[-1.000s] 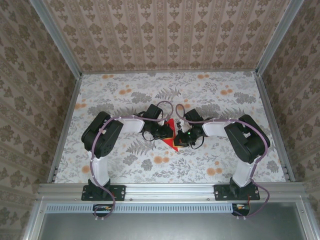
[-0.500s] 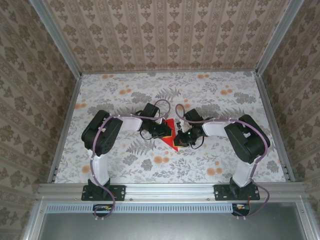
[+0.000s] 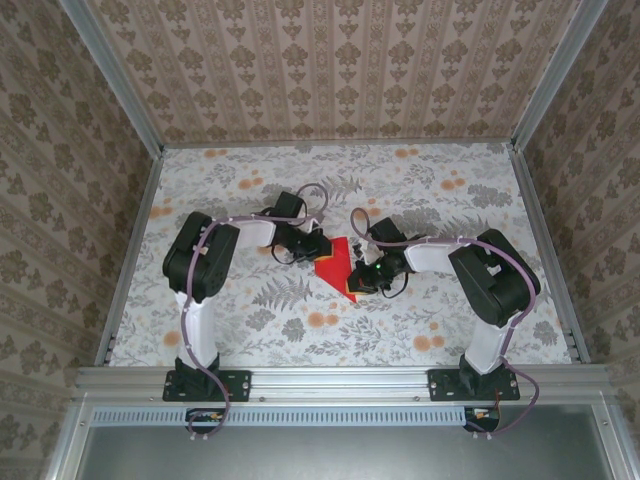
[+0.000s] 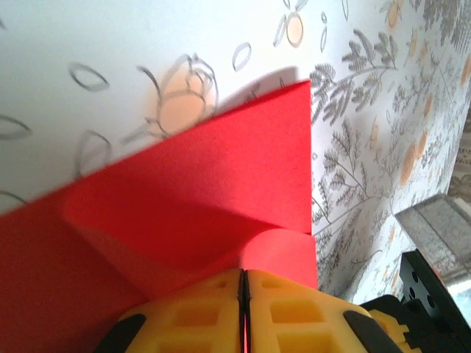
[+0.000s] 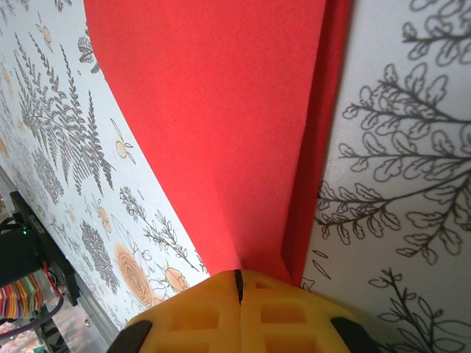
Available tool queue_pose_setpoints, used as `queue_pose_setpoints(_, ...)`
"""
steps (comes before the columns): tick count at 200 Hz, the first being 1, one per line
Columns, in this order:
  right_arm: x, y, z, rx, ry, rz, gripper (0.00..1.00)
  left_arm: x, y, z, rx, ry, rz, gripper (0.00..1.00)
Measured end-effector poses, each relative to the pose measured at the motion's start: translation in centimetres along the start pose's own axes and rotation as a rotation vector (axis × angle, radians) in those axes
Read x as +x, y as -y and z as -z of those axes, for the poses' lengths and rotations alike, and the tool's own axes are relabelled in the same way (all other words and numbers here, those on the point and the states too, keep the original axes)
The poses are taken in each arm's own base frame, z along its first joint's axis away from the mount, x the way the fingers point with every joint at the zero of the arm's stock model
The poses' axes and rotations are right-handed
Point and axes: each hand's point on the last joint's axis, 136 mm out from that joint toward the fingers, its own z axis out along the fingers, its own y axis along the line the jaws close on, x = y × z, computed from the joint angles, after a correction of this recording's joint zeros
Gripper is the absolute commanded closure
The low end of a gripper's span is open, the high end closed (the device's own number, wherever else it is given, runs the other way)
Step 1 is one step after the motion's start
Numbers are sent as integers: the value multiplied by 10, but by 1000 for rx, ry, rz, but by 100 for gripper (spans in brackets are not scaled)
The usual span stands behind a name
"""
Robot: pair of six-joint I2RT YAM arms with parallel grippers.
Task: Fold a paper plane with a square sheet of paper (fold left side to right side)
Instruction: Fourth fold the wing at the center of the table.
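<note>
The square sheet of paper (image 3: pixel 335 270), bright red and already creased into an angular shape with a point toward the near edge, lies about mid-table on the flower-patterned tabletop (image 3: pixel 440 200), between the two arms. In the left wrist view the sheet (image 4: pixel 184 213) shows a flat layer with a raised flap over it, and a small curl of red stands up just in front of the yellow fingers. The left gripper (image 3: pixel 317 251) sits at the sheet's left edge. Its pads (image 4: pixel 199 309) are slightly apart with a thin red line showing in the gap between them, so the left gripper (image 4: pixel 243 278) is not clamped on the paper. The right gripper (image 3: pixel 361 277) is at the sheet's right edge, opposite the left one. In the right wrist view the sheet (image 5: pixel 221 110) runs as a broad red panel with a narrow folded strip along its right side, right up to the fingertips. The right gripper (image 5: pixel 237 278) has its jaws fully together. Whether any paper is caught between them cannot be told. Both arm bases stand on the rail on the near side of the sheet.
</note>
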Motion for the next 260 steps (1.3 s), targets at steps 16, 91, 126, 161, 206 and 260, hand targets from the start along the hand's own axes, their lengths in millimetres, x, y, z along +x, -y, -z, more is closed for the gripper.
queue_pose_setpoints(16, 0, 0, 0, 0, 0, 0, 100, -4, -2, 1, -1, -3, 4, 89)
queue_pose_setpoints(91, 1, 1, 0, -1, 4, 2, 100, -36, -19, 17, -19, 48, 15, 88)
queue_pose_setpoints(126, 3, 1, 1, 0, 2, 1, 100, -49, -27, 25, -32, 79, 12, 88)
queue_pose_setpoints(161, 4, 1, 1, -1, 2, -1, 100, -62, -36, 35, -59, 115, 7, 85)
queue_pose_setpoints(206, 5, -1, 1, -28, 14, -19, 95, -71, -41, 48, -83, 152, -1, 72)
queue_pose_setpoints(260, 0, -4, 15, -24, 98, -39, 70, -59, -30, 99, -128, 257, -12, 57)
